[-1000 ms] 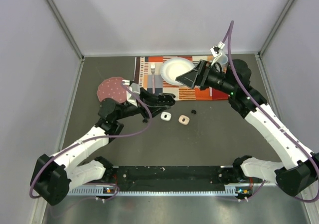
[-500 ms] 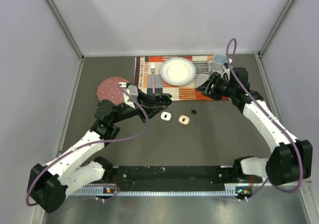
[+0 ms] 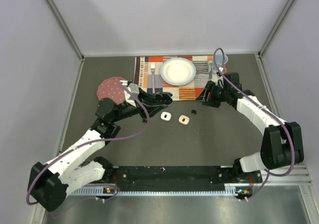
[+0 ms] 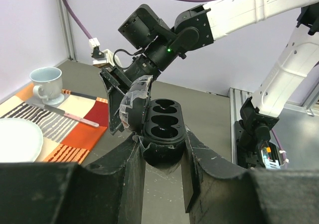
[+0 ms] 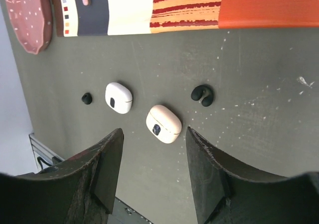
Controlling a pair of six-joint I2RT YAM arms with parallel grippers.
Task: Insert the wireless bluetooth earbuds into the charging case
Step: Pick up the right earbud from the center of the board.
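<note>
My left gripper (image 3: 160, 99) is shut on an open black charging case (image 4: 162, 120), lid (image 4: 133, 106) up, both wells empty, held above the table. My right gripper (image 3: 205, 96) is open and empty, hovering low over the table. Below it in the right wrist view lie a black earbud (image 5: 202, 95), also seen from above (image 3: 193, 112), and a second small black earbud (image 5: 86, 98) farther left. A closed white case (image 5: 118, 97) and a closed pale pink case (image 5: 163, 123) lie between them. White and pink buds are out of view.
A striped placemat (image 3: 199, 92) at the back holds a white plate (image 3: 177, 70), a fork (image 3: 153, 77), a knife (image 4: 75, 117) and a pale blue cup (image 3: 221, 59). A dark red dish (image 3: 110, 88) lies at the left, behind my left arm.
My right arm has swung down and in from above the plate and now points at the table near the black earbud. My left gripper has hardly moved, still holding the black case.
</note>
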